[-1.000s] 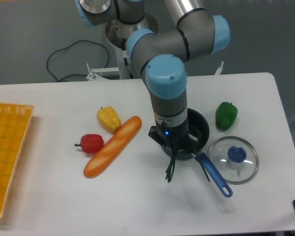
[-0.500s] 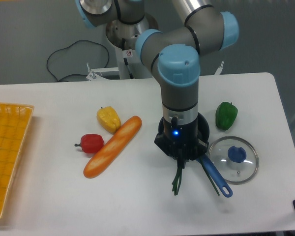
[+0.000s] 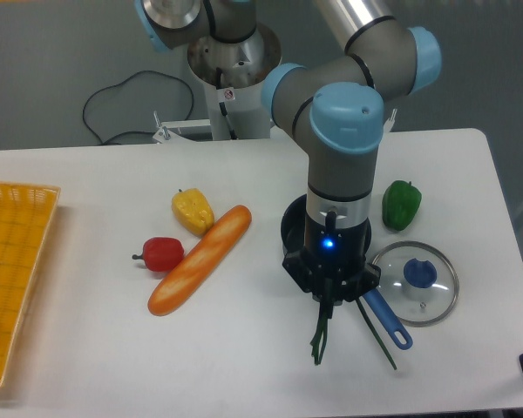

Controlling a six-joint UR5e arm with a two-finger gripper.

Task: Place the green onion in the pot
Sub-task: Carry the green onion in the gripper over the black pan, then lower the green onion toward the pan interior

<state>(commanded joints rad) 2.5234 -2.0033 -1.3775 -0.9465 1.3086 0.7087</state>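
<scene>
The fixed camera looks down on a white table [image 3: 244, 366] with the arm reaching in from the top centre of the frame. The gripper [image 3: 329, 294] points down at a tilt, lower right of centre, with its fingers drawn close together around the top of the green onion [image 3: 321, 331]. The stalks hang from between the fingers, dark green and thin, splaying into tips that reach toward the table just below; one long stalk trails off to the lower right, alongside the blue handle. Whether the tips touch the table cannot be told.

The pot [image 3: 293, 228] sits just behind the gripper, mostly hidden by the wrist; only its black left rim shows, and its blue handle runs out to the lower right. Just right of the handle lies the glass lid [image 3: 414, 283] with a blue knob. A green bell pepper [image 3: 401, 205] stands above the lid. Left of centre lie a baguette [image 3: 200, 259], a yellow pepper [image 3: 193, 212] and a red pepper [image 3: 162, 254]. A yellow basket [image 3: 13, 261] fills the left edge.
</scene>
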